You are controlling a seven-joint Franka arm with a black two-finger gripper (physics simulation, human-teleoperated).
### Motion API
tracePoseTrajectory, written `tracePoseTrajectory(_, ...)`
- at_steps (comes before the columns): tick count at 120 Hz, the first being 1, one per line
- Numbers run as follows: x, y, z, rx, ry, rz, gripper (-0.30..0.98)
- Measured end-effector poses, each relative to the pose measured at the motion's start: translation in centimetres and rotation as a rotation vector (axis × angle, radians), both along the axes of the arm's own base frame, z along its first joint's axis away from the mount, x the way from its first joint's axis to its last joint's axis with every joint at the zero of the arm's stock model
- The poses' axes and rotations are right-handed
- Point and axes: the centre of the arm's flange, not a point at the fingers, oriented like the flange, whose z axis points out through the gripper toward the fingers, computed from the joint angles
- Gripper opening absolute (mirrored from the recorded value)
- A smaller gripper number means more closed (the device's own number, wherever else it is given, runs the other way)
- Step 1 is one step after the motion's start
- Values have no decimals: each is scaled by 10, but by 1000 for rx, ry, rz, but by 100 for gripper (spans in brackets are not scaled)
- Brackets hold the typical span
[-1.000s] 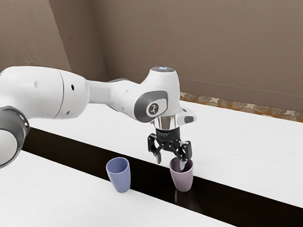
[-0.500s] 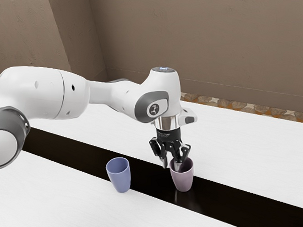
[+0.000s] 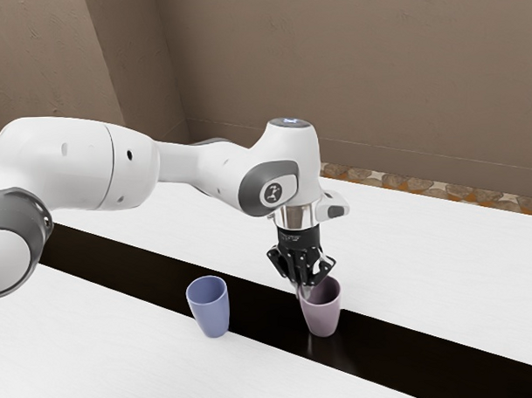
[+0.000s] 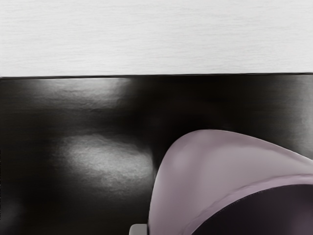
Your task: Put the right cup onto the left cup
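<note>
In the exterior view my gripper (image 3: pixel 304 289) points down at the mauve cup (image 3: pixel 323 317), its fingers drawn together on the near-left part of the rim, one inside the cup and one outside. The mauve cup stands upright on the dark strip. To the exterior view's left, the blue cup (image 3: pixel 209 307) stands upright with its mouth up, apart from the gripper. From the wrist view, the mauve cup (image 4: pixel 210 161) is large and close, with a grey fingertip against its outer wall.
A glossy dark strip (image 3: pixel 394 347) runs lengthwise across the white table (image 3: pixel 443 271). Behind the table are a brown wall and a stone-patterned band. The arm reaches in above the table from the exterior view's left.
The fingers have closed from wide apart onto the mauve cup's wall. My hand and that cup have shifted very slightly toward the exterior view's right. The blue cup has stayed put.
</note>
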Motion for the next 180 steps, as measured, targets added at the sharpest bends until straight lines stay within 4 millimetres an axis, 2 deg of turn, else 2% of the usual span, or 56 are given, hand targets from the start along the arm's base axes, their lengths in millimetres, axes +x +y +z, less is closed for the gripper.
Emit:
tracePoseTrajectory(16, 1, 4, 12, 2, -20, 5, -8)
tracePoseTrajectory(53, -2, 17, 76, 5, -105, 18, -10)
tracePoseTrajectory(75, -15, 35, 105, 21, -125, 34, -10)
tracePoseTrajectory(97, -27, 62, 117, 37, -126, 66, -10)
tracePoseTrajectory(134, -39, 108, 126, 53, -125, 131, -10)
tracePoseTrajectory(180, -56, 150, 136, 63, -134, 190, -10)
